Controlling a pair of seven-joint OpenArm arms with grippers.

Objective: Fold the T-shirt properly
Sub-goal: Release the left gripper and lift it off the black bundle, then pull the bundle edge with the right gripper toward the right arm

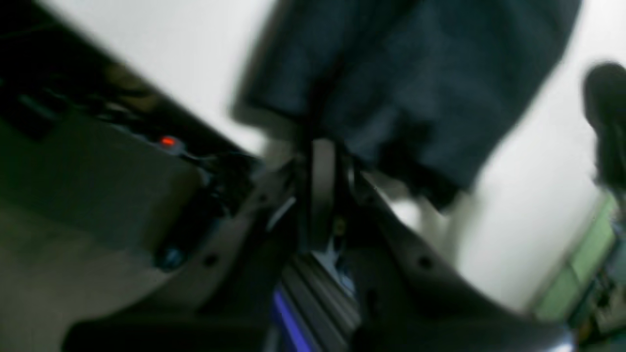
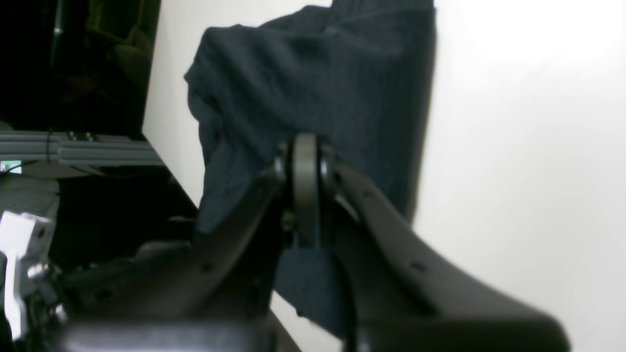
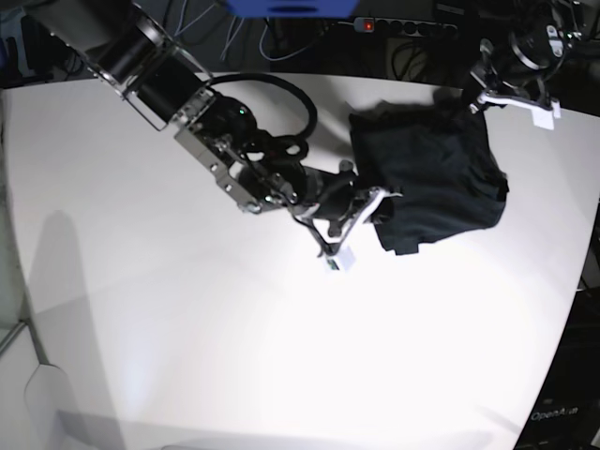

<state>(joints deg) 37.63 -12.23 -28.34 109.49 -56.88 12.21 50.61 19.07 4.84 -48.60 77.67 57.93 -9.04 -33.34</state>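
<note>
The black T-shirt (image 3: 436, 173) lies bunched on the white table (image 3: 187, 309), right of centre and toward the back. My right gripper (image 3: 367, 204) is at its left edge. In the right wrist view the right gripper (image 2: 305, 146) is shut, with its fingers over the T-shirt (image 2: 318, 73). My left gripper (image 3: 476, 98) is at the shirt's far right corner. The left wrist view is blurred, but the left gripper (image 1: 323, 156) has its fingers together against the T-shirt (image 1: 415, 73).
A power strip with a red light (image 3: 367, 25) and cables lie behind the table's back edge. The table's curved right edge (image 3: 577, 281) runs close to the shirt. The right arm's thick body (image 3: 197, 103) crosses the table from the upper left.
</note>
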